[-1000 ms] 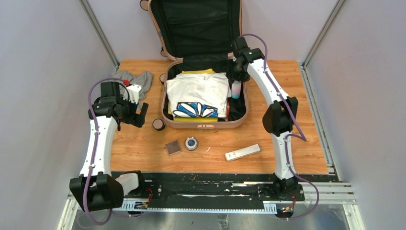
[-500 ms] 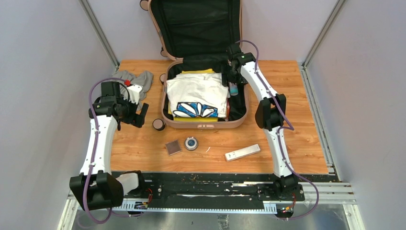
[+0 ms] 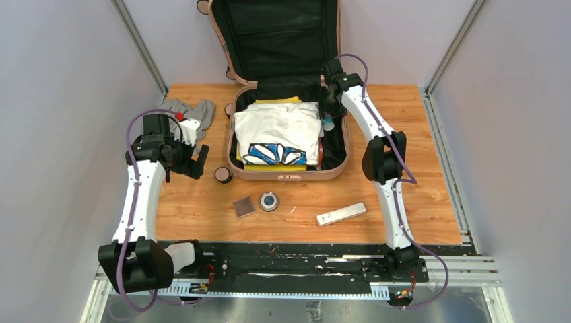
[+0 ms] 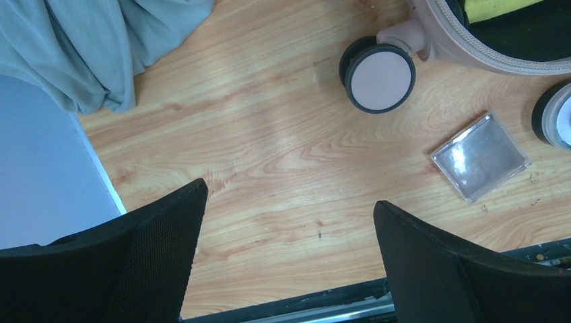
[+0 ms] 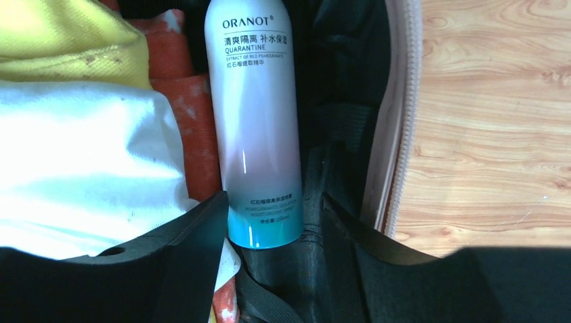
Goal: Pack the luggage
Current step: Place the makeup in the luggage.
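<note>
Shirts [image 3: 277, 124] and spray bottle [image 5: 256, 121] are in the luggage [image 3: 286, 176]; my right fingers [image 5: 195, 249] straddle the bottle, released, left fingers [image 4: 161, 256] gape empty; grey cloth [image 3: 195, 110] lies outside.

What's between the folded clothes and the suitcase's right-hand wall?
A white bottle with a teal end, labelled ORANOT. The right wrist view shows it clearly.

Wood table [image 3: 417, 134]: open luggage [image 3: 283, 175], grey cloth [image 3: 195, 109] at left; sq. case [image 3: 244, 206], round tin [image 3: 269, 200], white bar [image 3: 341, 214] in front.
</note>
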Robot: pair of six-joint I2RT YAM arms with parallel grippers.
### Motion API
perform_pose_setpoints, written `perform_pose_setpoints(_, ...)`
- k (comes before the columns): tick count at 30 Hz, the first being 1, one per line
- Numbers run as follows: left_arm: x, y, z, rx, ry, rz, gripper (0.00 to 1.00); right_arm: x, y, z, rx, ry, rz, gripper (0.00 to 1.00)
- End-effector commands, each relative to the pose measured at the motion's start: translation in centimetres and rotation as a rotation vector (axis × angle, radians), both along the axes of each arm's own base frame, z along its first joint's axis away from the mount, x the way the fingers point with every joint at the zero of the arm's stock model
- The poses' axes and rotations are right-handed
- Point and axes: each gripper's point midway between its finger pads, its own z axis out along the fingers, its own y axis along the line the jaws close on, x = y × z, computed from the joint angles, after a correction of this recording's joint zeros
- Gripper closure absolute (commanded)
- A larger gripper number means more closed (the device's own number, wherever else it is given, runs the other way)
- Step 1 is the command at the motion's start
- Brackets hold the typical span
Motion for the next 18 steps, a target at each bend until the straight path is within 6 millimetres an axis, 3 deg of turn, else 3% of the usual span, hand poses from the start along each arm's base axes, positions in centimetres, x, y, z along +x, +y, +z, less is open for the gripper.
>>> perform_pose_setpoints(1,0.2,0.2,0.8,-0.004,-0.016,0.019,0.00,-0.2,-1.8,3.0,-0.013,-0.050,-0.048,0.46)
perform_pose_setpoints(3,0.2,0.2,1.0,-0.001,-0.025,0.016,0.00,-0.9,-2.4,4.7,-0.019,-0.071,-0.053,0.46)
perform_pose_setpoints(6,0.3,0.3,1.3,0.001,-0.032,0.017,0.00,-3.0,-3.3,8.0,-0.011,-0.112,-0.060,0.33)
perform_pose_setpoints(10,0.5,0.3,1.7,-0.002,-0.040,0.023,0.00,-7.5,-4.3,11.0,0.042,-0.140,-0.080,0.19)
perform_pose_setpoints(13,0.4,0.1,1.8,-0.007,-0.046,0.023,0.00,-12.8,-4.5,10.4,0.111,-0.083,-0.088,0.12)
perform_pose_setpoints(18,-0.1,-0.1,1.8,-0.011,-0.053,0.018,0.00,-23.6,-4.8,5.6,0.220,0.014,-0.152,0.07)
